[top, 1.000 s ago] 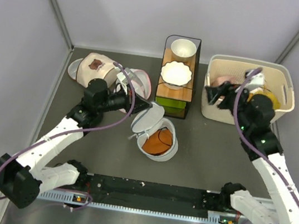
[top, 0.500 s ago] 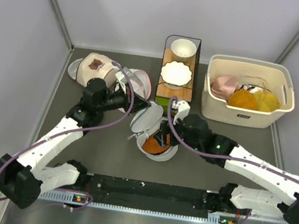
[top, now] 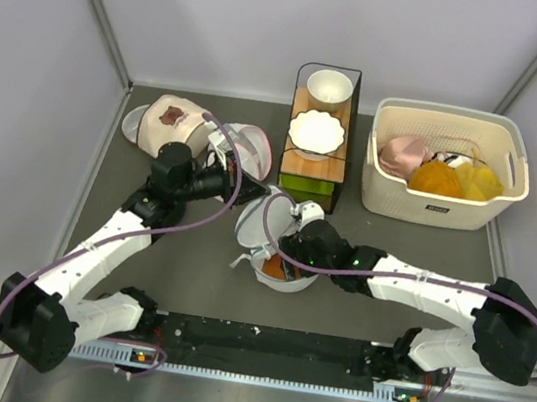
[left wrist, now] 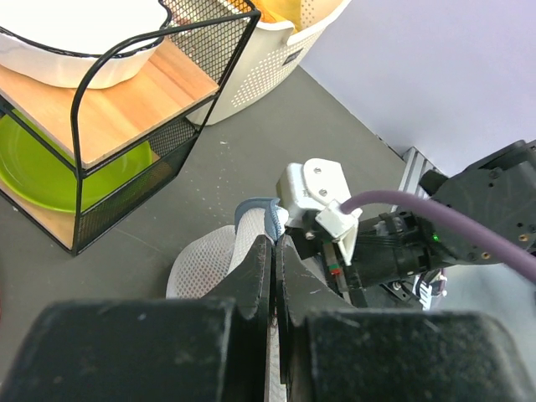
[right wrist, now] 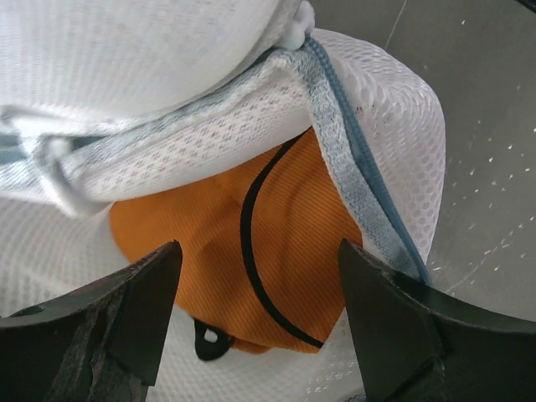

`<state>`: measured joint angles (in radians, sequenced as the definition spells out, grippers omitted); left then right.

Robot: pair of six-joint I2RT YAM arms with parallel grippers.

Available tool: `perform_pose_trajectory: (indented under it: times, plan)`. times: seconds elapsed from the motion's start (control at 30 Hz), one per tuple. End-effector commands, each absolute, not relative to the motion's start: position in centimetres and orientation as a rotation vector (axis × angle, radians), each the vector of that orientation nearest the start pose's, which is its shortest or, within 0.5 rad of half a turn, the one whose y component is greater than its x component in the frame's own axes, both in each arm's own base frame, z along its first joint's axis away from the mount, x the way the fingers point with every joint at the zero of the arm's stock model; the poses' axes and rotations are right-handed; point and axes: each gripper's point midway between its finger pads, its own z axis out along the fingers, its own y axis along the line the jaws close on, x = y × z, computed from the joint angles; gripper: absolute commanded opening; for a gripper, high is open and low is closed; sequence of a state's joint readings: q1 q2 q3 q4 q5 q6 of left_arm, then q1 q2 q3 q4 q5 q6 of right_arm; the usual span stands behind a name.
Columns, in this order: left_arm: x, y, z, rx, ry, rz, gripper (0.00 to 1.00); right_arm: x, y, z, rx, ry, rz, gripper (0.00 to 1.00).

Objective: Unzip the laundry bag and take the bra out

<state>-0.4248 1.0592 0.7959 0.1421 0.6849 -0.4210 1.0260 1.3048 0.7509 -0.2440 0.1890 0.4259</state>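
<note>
The round white mesh laundry bag (top: 261,267) sits mid-table with its lid (top: 256,217) lifted open. My left gripper (top: 258,191) is shut on the lid's rim (left wrist: 251,236) and holds it up. The deep-orange bra (right wrist: 251,268) with a dark edging line lies inside the bag (right wrist: 394,167); a sliver shows in the top view (top: 276,269). My right gripper (top: 286,254) is open over the bag's mouth, and in the right wrist view (right wrist: 260,272) its fingers stand either side of the bra, apart from it.
A black wire rack (top: 318,148) with a white bowl, white plate and green plate stands behind the bag. A cream basket (top: 439,212) with orange, yellow and pink garments is at back right. Pink-trimmed mesh bags (top: 174,121) lie at back left.
My right arm swung from the basket at back right across to the bag, and its open gripper now reaches into the bag's mouth. The left gripper has kept holding the lid.
</note>
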Motion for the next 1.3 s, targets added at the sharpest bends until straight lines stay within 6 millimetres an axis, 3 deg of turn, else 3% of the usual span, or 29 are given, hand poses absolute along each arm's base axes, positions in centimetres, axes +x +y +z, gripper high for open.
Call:
perform_pose_trajectory:
  times: [0.0, 0.1, 0.2, 0.23, 0.3, 0.33, 0.4, 0.77, 0.97, 1.07, 1.27]
  plan:
    - [25.8, -25.4, 29.0, 0.565, 1.656, -1.211, 0.0, 19.7, 28.1, 6.9, -0.626, 2.294, 0.426, 0.75]
    - [25.8, -25.4, 29.1, 0.561, 1.655, -1.217, 0.0, 19.3, 28.5, 5.5, -0.649, 2.316, 0.442, 0.67]
    - [25.7, -25.3, 29.1, 0.559, 1.654, -1.217, 0.0, 19.1, 28.9, 4.9, -0.647, 2.321, 0.474, 0.49]
    - [25.7, -25.2, 29.2, 0.558, 1.652, -1.214, 0.0, 19.1, 28.9, 4.8, -0.636, 2.318, 0.481, 0.34]
    - [25.7, -25.2, 29.0, 0.557, 1.655, -1.212, 0.0, 19.0, 28.6, 5.3, -0.619, 2.301, 0.493, 0.18]
    - [25.7, -25.1, 29.1, 0.557, 1.653, -1.212, 0.0, 19.0, 28.5, 5.8, -0.604, 2.291, 0.502, 0.01]
    - [25.7, -25.0, 29.1, 0.554, 1.654, -1.207, 0.0, 19.0, 28.3, 6.7, -0.586, 2.272, 0.514, 0.0]
    - [25.7, -25.0, 29.1, 0.556, 1.663, -1.22, 0.0, 19.4, 27.5, 19.5, -0.504, 1.999, 0.666, 0.0]
    - [25.1, -25.5, 29.4, 0.591, 1.643, -1.268, 0.0, 19.9, 28.1, 23.5, -0.476, 1.922, 0.71, 0.0]
    - [24.8, -25.6, 29.7, 0.599, 1.631, -1.284, 0.0, 20.8, 28.3, 24.5, -0.461, 1.879, 0.685, 0.0]
    - [24.0, -25.4, 31.4, 0.599, 1.589, -1.304, 0.0, 21.6, 29.7, 21.5, -0.471, 1.924, 0.66, 0.0]
